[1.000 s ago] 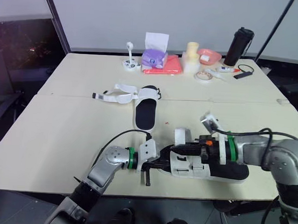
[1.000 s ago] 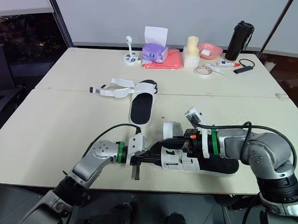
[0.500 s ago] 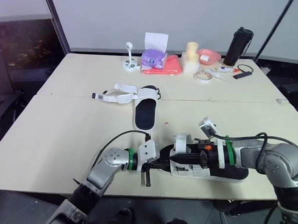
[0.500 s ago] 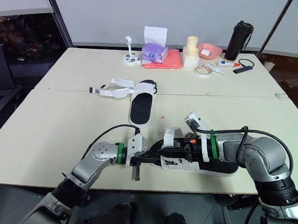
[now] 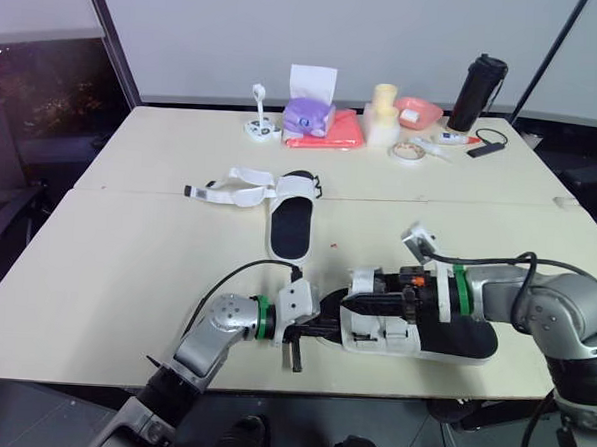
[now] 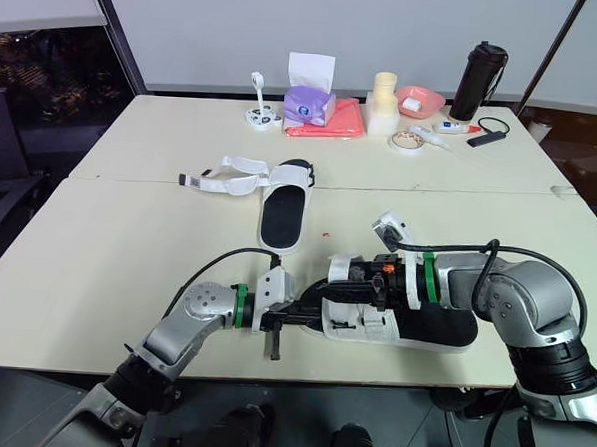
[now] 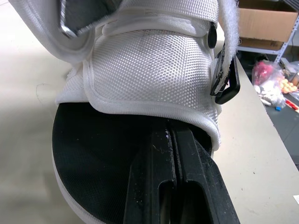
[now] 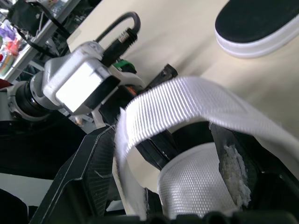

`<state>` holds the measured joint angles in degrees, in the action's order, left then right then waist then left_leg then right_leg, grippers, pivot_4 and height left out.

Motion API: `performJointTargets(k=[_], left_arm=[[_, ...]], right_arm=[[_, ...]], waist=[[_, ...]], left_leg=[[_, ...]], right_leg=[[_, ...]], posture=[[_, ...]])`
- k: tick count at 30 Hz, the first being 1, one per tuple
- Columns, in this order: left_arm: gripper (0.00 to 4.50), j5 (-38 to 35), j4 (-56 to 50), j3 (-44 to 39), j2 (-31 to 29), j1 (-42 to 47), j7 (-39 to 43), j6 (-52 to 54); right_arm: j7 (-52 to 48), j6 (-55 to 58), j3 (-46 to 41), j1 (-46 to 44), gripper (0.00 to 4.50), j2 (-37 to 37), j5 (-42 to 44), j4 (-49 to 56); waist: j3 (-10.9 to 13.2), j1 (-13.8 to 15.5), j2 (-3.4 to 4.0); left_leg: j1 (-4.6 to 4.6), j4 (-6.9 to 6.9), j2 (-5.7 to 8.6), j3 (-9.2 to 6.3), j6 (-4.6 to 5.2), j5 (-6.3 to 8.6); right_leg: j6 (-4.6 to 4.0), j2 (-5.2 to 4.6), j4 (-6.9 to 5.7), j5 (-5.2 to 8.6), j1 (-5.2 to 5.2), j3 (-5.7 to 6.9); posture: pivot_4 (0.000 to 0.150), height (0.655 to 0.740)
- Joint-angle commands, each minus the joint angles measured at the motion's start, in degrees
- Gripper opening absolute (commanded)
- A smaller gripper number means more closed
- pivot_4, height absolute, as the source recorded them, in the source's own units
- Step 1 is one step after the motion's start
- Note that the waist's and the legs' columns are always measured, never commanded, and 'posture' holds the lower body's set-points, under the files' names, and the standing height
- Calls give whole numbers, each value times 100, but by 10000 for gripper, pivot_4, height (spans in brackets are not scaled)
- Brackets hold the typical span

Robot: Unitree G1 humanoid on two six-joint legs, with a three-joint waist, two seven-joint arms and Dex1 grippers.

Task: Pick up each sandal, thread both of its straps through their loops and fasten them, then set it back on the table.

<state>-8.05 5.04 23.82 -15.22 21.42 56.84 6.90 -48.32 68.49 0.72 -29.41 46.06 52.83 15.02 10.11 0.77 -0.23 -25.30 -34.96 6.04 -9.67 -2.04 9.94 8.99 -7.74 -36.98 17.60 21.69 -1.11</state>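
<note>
The near sandal (image 5: 457,342) is lying at the table's (image 5: 126,265) front edge, between both arms. The left gripper (image 5: 331,329) is pressing its fingers (image 7: 187,158) together on the black insole (image 7: 93,140), tips touching the white mesh upper (image 7: 154,70). The right gripper (image 5: 355,300) is closing, still partly open, over the sandal's front, the white webbing strap (image 8: 187,100) arching between its fingers.

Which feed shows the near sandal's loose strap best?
Right wrist view: the strap arches close up, weave visible. The eye views show it as a small white loop by the right gripper; the left wrist view, mostly the toe panel.
</note>
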Motion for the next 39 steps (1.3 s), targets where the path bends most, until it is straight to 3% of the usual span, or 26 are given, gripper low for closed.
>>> performJointTargets(k=[1,2,7,39], left_arm=[[0,206,269,134,-73,-68,-18,129],[0,205,285,132,-69,-61,-17,121],[0,203,323,136,-50,-63,-12,91],[0,226,551,106,39,53,-43,-61]], right_arm=[[-97,31,-276,-130,29298,41,147,65],[-106,49,-300,-140,26324,43,168,72],[-158,169,-409,-80,167,73,304,189],[-92,802,-319,-329,167,58,427,110]], waist=[[0,-1,0],[0,-1,0],[0,1,0],[0,14,0]], left_leg=[[0,0,0,0,0,0],[0,0,0,0,0,0],[0,-1,0,0,0,0],[0,-4,1,-1,0,0]], right_leg=[[0,0,0,0,0,0],[0,0,0,0,0,0],[0,0,0,0,-1,0],[-1,-1,1,0,-2,0]], posture=[[1500,7400],[1500,7400],[1500,7400],[1500,7400]])
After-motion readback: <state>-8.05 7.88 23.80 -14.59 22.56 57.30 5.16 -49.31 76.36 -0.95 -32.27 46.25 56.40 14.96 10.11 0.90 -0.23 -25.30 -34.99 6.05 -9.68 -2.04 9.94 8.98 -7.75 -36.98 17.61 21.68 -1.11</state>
